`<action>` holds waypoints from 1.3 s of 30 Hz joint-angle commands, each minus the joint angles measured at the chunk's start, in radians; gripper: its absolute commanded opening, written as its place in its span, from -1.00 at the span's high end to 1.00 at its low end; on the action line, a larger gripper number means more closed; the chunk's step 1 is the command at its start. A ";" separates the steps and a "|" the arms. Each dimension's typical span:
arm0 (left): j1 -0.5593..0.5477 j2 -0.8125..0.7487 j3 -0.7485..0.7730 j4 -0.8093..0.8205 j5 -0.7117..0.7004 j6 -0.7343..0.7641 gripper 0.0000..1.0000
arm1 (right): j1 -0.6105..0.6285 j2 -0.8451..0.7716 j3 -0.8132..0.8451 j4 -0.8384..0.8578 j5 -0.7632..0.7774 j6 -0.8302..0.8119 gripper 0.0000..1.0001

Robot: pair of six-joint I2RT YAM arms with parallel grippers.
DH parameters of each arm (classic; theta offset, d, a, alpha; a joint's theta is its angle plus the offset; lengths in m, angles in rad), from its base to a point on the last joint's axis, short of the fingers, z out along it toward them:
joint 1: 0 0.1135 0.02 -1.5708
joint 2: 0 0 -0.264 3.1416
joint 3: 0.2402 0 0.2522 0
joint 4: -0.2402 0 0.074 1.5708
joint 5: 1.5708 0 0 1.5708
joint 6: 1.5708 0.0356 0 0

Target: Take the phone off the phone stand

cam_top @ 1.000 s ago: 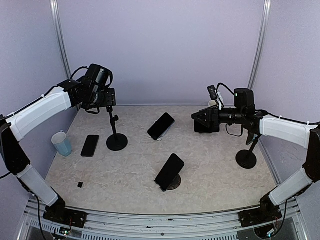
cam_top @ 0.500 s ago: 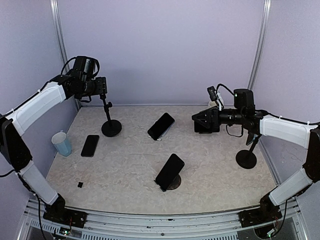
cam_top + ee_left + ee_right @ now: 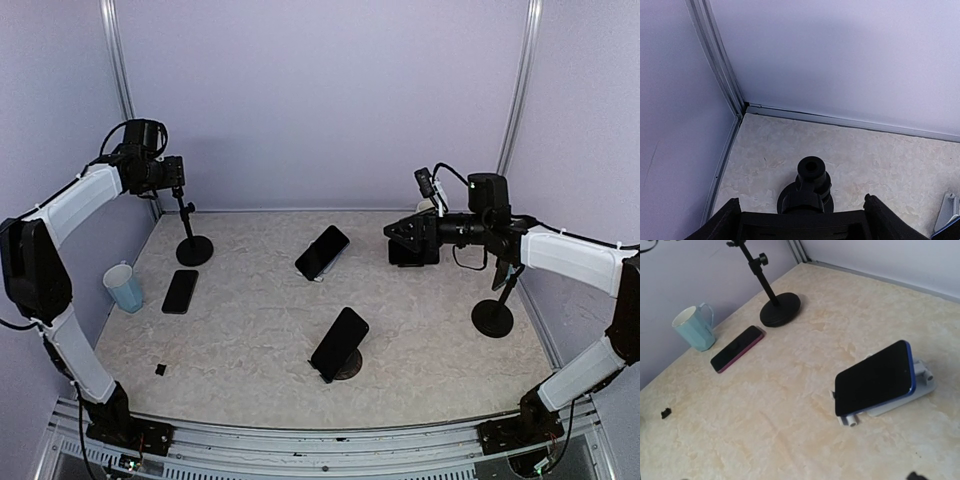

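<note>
Left gripper (image 3: pixel 172 181) clamps pole stand (image 3: pixel 194 250); tilt could topple it. Right gripper (image 3: pixel 395 235) jaws apart, empty; sloppy grab may shove phone (image 3: pixel 875 379) and white stand (image 3: pixel 923 375).

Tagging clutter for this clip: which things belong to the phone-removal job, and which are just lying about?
Job: blue-edged phone, white stand; front phone, round stand.
Lying about: mug, flat phone, right pole stand, black scrap.

There are three phones (image 3: pixel 180 291) (image 3: pixel 322 252) (image 3: pixel 339 343); two phone stands, one white (image 3: pixel 926 382) and one black (image 3: pixel 350 369); two tall pole stands (image 3: pixel 190 245) (image 3: pixel 493 316); one pale blue mug (image 3: pixel 124 288); one small black scrap (image 3: pixel 160 369); two robot arms (image 3: pixel 85 195) (image 3: pixel 570 255).
</note>
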 commanded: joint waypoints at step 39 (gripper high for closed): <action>-0.108 -0.247 0.079 0.016 -0.113 0.081 -0.98 | 0.018 -0.076 0.002 -0.033 -0.034 0.020 -0.85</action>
